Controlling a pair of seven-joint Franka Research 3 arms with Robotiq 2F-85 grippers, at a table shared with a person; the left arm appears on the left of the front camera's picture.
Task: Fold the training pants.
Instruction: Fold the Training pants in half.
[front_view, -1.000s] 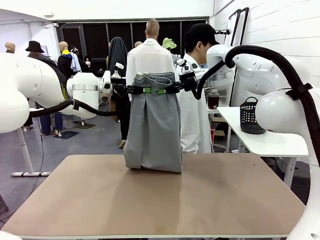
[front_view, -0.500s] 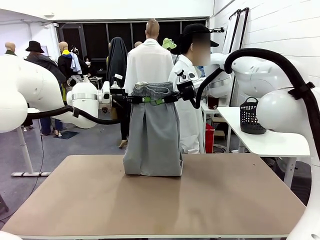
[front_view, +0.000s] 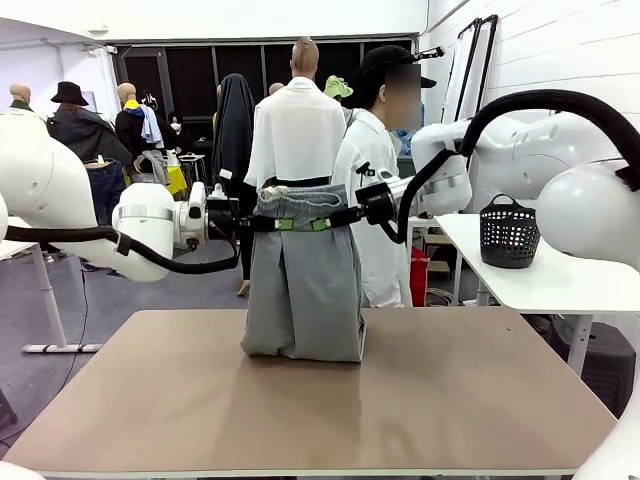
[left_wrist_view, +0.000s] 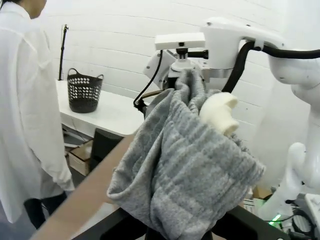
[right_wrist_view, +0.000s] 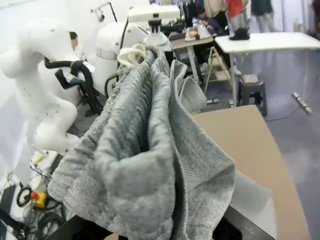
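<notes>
The light grey training pants (front_view: 305, 280) hang upright over the far middle of the brown table (front_view: 300, 400), their lower end resting bunched on the tabletop. My left gripper (front_view: 283, 223) is shut on the left side of the gathered waistband. My right gripper (front_view: 322, 222) is shut on the waistband's right side, close beside the left one. In the left wrist view the grey fabric (left_wrist_view: 185, 165) bunches up right in front of the camera and hides my fingers. The right wrist view has the folds of the pants (right_wrist_view: 145, 155) covering the fingers the same way.
A person in a white shirt (front_view: 375, 200) stands just behind the table's far edge, right of the pants. A white side table (front_view: 530, 275) with a black basket (front_view: 508, 231) stands at the right. The near half of the tabletop lies bare.
Both grippers have come down with the waistband, and more of the pants' lower end has settled onto the table. The left arm has moved lower.
</notes>
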